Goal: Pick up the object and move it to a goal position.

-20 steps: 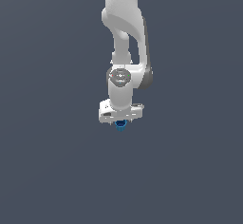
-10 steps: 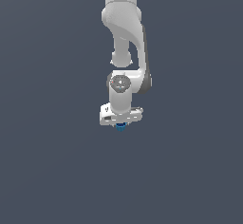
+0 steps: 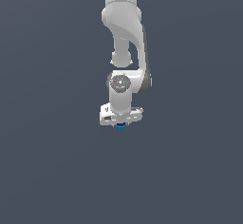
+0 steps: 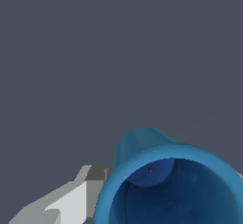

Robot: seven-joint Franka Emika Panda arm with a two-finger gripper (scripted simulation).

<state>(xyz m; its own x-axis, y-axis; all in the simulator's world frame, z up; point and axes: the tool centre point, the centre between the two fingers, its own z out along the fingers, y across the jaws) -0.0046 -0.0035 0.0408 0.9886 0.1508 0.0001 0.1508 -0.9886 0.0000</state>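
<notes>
We see a flat, unbroken dark grey ground (image 3: 47,171) filling both views out to every border, with no edge, wall or other thing in it, so there is open room on all sides of the arm. The white Panda arm (image 3: 124,33) comes down from the top of the exterior view near its middle, bends at a round joint and ends in a broad white hand. Beneath that hand sits the gripper (image 3: 121,125), and we find the object (image 3: 121,126), a small blue cup, directly under it, far narrower than the hand and only partly showing below it. In the wrist view the object (image 4: 171,180) looms large: its rim is a wide blue ring facing the camera, the hollow inside is darker, and the body tapers away towards the ground, so its long axis runs roughly along the gripper's own line of approach, mouth towards the wrist. One light grey finger (image 4: 71,201) lies just beside the rim; the other is barely seen. The fingers appear closed around the cup.
</notes>
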